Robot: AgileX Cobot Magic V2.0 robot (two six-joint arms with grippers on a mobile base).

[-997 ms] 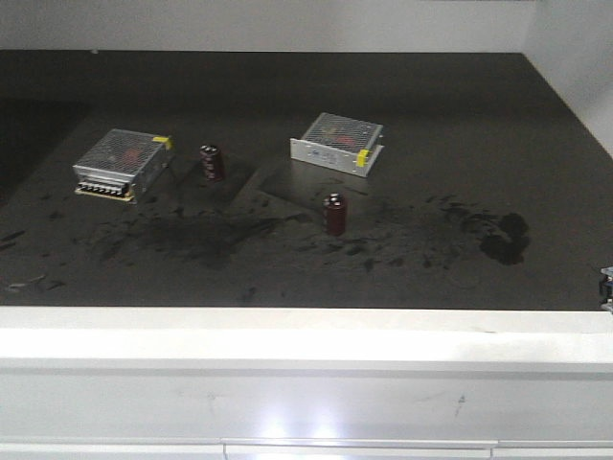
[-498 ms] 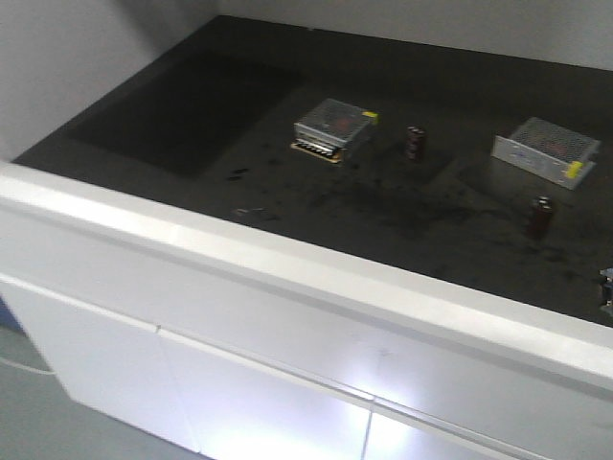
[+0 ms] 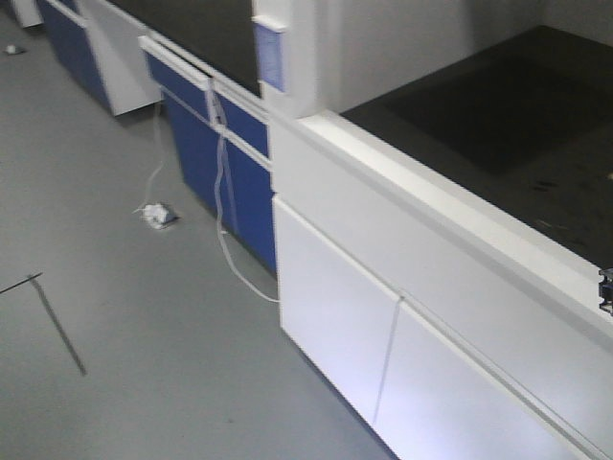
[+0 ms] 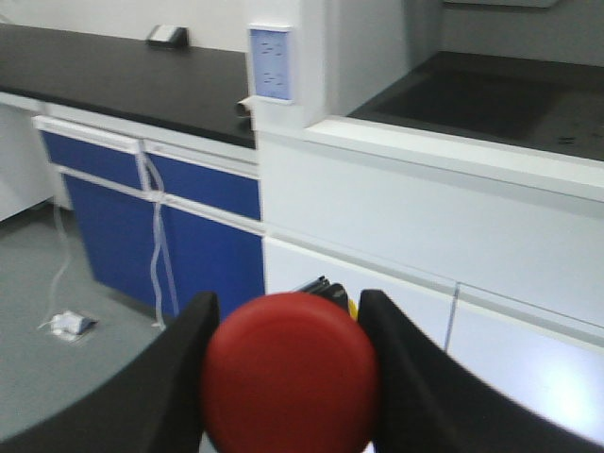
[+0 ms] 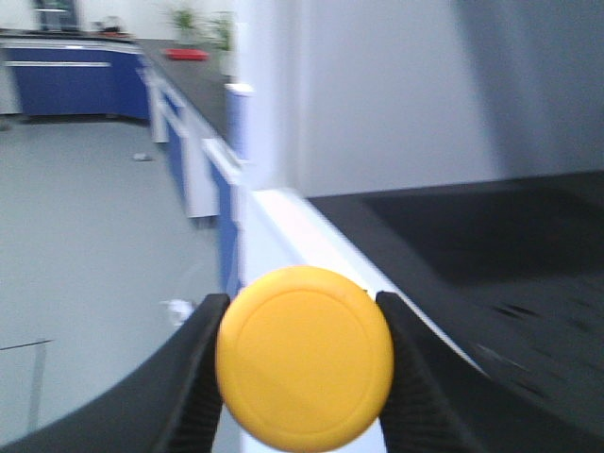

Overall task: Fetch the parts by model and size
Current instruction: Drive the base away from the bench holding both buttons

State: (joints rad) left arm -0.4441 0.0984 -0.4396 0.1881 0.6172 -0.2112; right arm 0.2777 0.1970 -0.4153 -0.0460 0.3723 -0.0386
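Note:
In the left wrist view my left gripper (image 4: 288, 373) is shut on the red mushroom-cap push-button switch (image 4: 291, 373), whose round cap fills the gap between the black fingers (image 4: 179, 377). A bit of its dark base with a yellow edge (image 4: 338, 294) shows behind the cap. In the right wrist view my right gripper (image 5: 304, 359) is shut on the yellow push-button switch (image 5: 304, 357), cap facing the camera, fingers (image 5: 193, 382) pressed on both sides. Neither gripper shows clearly in the front view.
A white cabinet (image 3: 383, 316) under the black-topped bench (image 3: 517, 115) fills the right of the front view. Blue cabinets (image 3: 220, 163) run along the left with a white cable (image 3: 230, 249) hanging to the grey floor (image 3: 124, 345). A thin dark strip of tape (image 3: 57, 326) lies on the floor.
The front view has swung left, from the black benchtop with the metal boxes and capacitors to the bench's front, the blue cabinets and the floor.

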